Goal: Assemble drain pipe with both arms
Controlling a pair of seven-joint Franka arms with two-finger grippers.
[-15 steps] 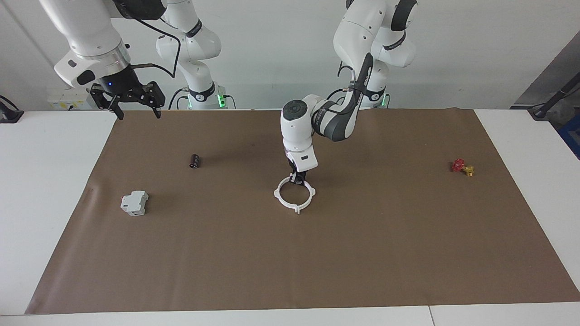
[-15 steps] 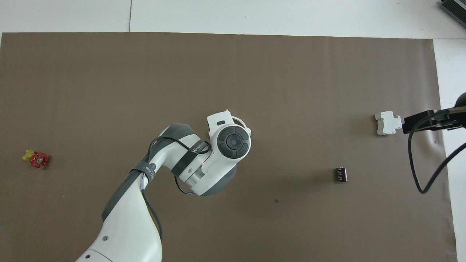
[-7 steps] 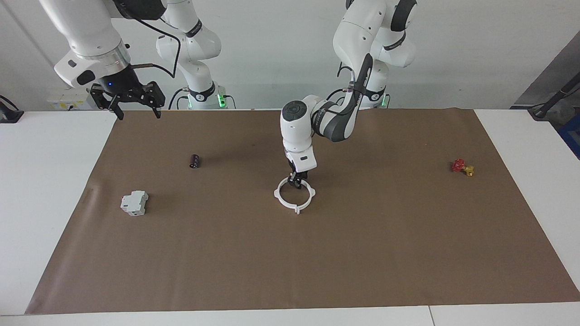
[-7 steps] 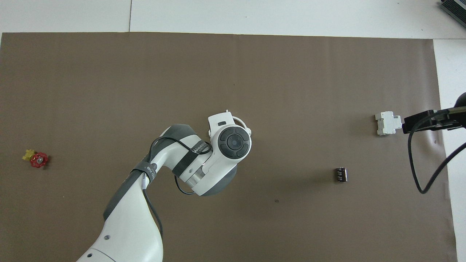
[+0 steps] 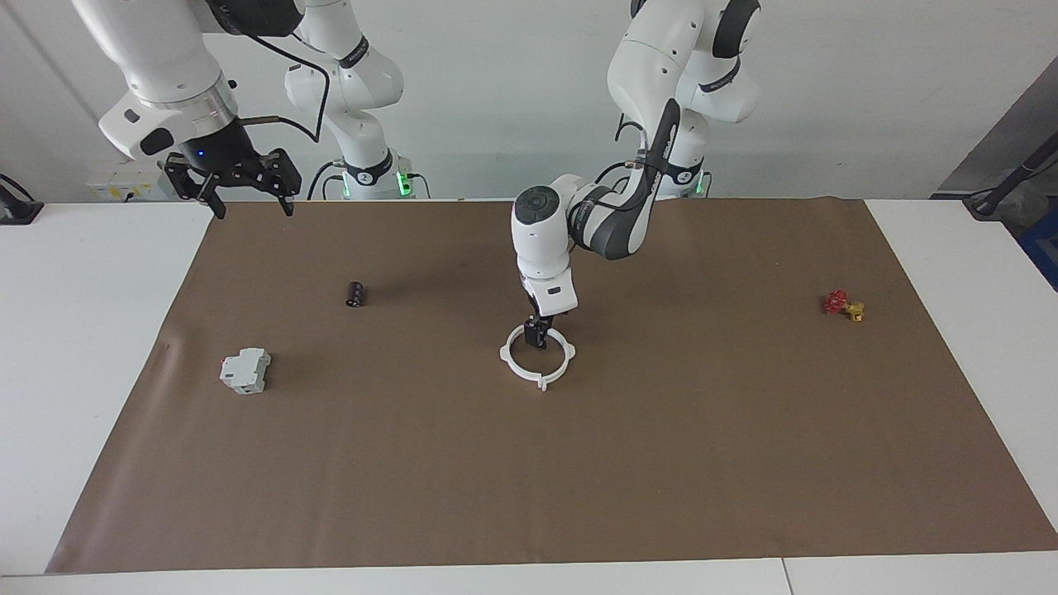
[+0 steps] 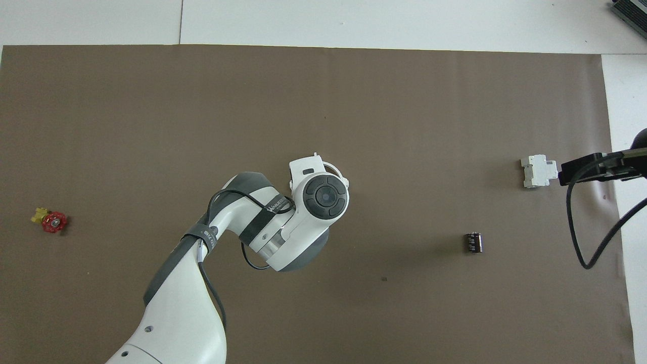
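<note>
The drain pipe (image 5: 543, 382) lies as one flat white ring at the middle of the brown mat. My left gripper (image 5: 536, 335) points down at the ring's arc nearest the robots, at or just above it. In the overhead view the left arm's wrist covers the ring, and only a sliver of the drain pipe (image 6: 337, 171) shows. My right gripper (image 5: 233, 188) waits open and empty, raised over the mat's corner at the right arm's end. It also shows in the overhead view (image 6: 586, 169).
A grey-white boxy block (image 5: 245, 370) (image 6: 538, 171) and a small black cylinder (image 5: 355, 294) (image 6: 473, 242) lie toward the right arm's end. A small red and yellow valve (image 5: 843, 305) (image 6: 50, 221) lies toward the left arm's end.
The left arm's wrist has shifted slightly over the ring, and its gripper has now opened at the arc. The ring and the right arm have not moved.
</note>
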